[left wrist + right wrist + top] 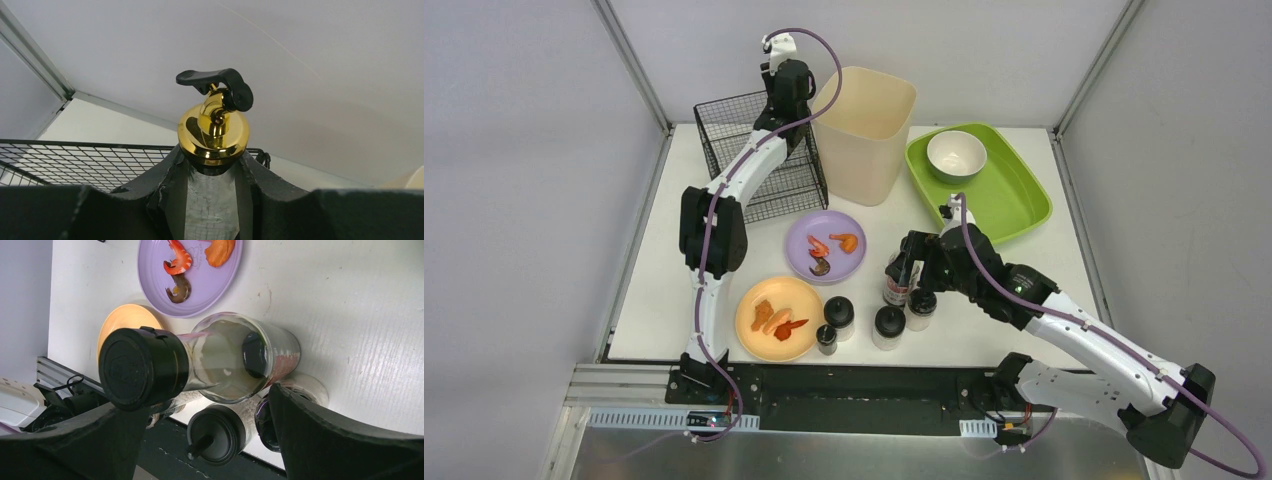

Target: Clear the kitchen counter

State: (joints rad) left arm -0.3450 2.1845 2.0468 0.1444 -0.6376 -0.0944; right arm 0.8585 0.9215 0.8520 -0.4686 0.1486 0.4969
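Note:
The white kitchen counter (1024,290) holds plates, jars and containers. My left gripper (786,82) is raised over the black wire basket (759,160) at the back left. In the left wrist view it (212,154) is shut on a bottle with a gold cap and black lever (214,125). My right gripper (904,265) is well above the counter at the front centre. Its jaws (200,400) stand wide open around a glass bottle with a black cap and red label (235,360), which also shows in the top view (896,290).
A purple plate (825,246) with shrimp and an orange plate (779,318) with food lie left of the right gripper. Several black-lidded jars (888,326) stand along the front edge. A beige bin (864,130) and a green tray (1014,200) holding a white bowl (956,153) are at the back.

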